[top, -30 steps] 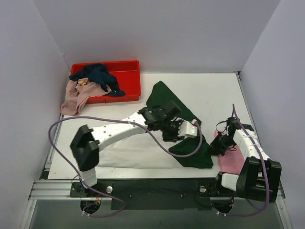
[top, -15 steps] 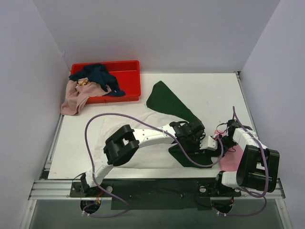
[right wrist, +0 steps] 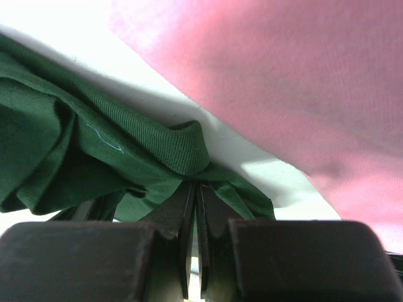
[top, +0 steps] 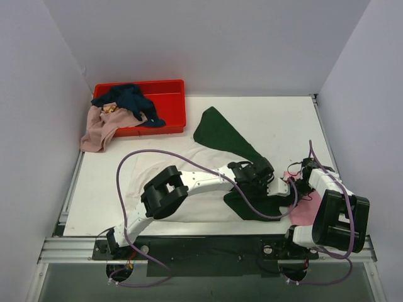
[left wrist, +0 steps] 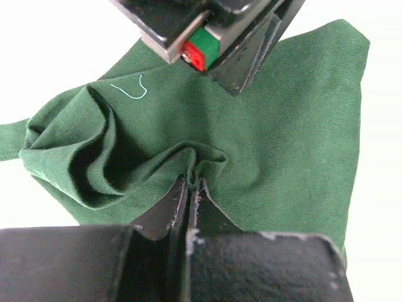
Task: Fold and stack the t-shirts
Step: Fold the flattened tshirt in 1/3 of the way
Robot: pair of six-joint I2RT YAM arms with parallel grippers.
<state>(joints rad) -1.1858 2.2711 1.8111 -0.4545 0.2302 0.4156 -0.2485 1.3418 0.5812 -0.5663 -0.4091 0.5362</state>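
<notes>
A white t-shirt [top: 189, 196] with dark green sleeves lies flat across the near table. One sleeve [top: 217, 133] points toward the back. The other green sleeve [top: 252, 206] is bunched at the near right. My left gripper [top: 279, 186] is shut on a pinched fold of that green cloth [left wrist: 264, 119], fingertips together [left wrist: 194, 180]. Right beside it, my right gripper [top: 294, 184] is also shut on the green sleeve edge [right wrist: 182, 148], jaws closed [right wrist: 196, 185]. A bright pink t-shirt [top: 303, 212] lies under the right arm, and fills the upper right of the right wrist view [right wrist: 283, 75].
A red crate [top: 170, 100] stands at the back left, holding a navy tee [top: 129, 97] and a dusty pink tee [top: 101, 129] that hangs over its left edge. White walls close in the table [top: 277, 119] on three sides.
My left arm swung right and down onto the bunched green sleeve. Its jaws, open half a second ago, have shut on the cloth. The right gripper has stayed put.
</notes>
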